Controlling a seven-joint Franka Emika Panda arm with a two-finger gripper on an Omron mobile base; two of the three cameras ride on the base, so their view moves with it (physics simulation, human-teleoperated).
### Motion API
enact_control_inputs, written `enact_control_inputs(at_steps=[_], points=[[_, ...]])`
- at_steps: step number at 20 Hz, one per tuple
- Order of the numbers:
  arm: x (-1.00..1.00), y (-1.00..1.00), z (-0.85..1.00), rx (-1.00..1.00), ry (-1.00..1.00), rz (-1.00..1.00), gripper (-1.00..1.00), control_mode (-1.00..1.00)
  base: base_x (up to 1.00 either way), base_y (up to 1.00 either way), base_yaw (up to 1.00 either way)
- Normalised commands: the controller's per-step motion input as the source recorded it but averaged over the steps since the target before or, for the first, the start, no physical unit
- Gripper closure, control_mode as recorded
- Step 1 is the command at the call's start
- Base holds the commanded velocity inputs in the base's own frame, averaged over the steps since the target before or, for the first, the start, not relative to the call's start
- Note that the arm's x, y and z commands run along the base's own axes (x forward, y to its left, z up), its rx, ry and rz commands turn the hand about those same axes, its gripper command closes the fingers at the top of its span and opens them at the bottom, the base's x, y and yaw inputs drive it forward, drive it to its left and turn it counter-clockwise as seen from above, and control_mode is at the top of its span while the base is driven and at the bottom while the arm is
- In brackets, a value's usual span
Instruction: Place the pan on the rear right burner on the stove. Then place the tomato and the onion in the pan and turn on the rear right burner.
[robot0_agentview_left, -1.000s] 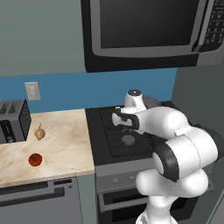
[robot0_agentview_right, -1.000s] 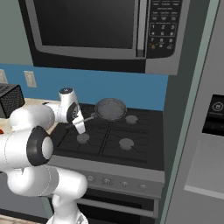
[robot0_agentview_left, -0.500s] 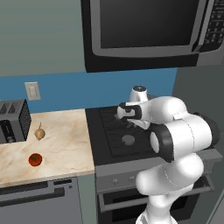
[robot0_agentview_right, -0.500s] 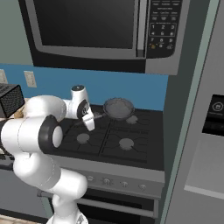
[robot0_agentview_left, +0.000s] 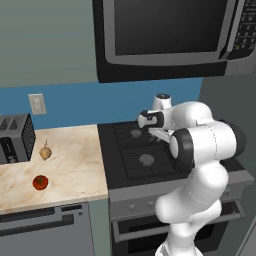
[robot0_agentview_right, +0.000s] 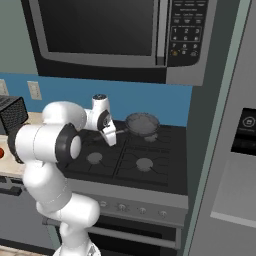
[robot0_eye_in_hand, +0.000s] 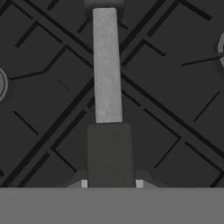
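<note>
Gripper: gripper (robot0_agentview_right: 112, 134) closed tight on the handle of the pan (robot0_agentview_right: 142, 123), gripping near the handle's end so the bowl hangs out ahead of the hand; in the hand view the handle (robot0_eye_in_hand: 106, 65) runs straight away from the fingers over the black grates.
Pan: 1, held above the back of the stove (robot0_agentview_right: 150, 170), at or just over the rear right burner; whether it is resting on the grate yet, cannot tell.
Why held so: a judgement, the long handle gives reach to the back row without the arm crossing the front burners.
Stove: 1, with 4 burners; 2 front caps show bare in the right base view.
Tomato: 1, the tomato (robot0_agentview_left: 40, 182) sits on the counter (robot0_agentview_left: 75, 170), toward its front, well apart from the stove.
Onion: 1, the onion (robot0_agentview_left: 45, 152) lies on the counter behind the tomato, near the toaster (robot0_agentview_left: 15, 138).
Stage: likely setting the pan down; both vegetables and the knob not yet handled.
</note>
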Motion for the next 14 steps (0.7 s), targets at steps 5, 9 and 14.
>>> enact_control_inputs(at_steps=[5,9,14], points=[[0.34,-0.24,0.0,0.0,0.06,0.0,1.0,-1.0,0.0,0.0,0.0],[0.29,-0.19,-0.01,0.0,0.04,0.0,1.0,-1.0,0.0,0.0,0.0],[0.17,-0.15,-0.12,0.02,0.04,0.0,1.0,-1.0,0.0,0.0,0.0]])
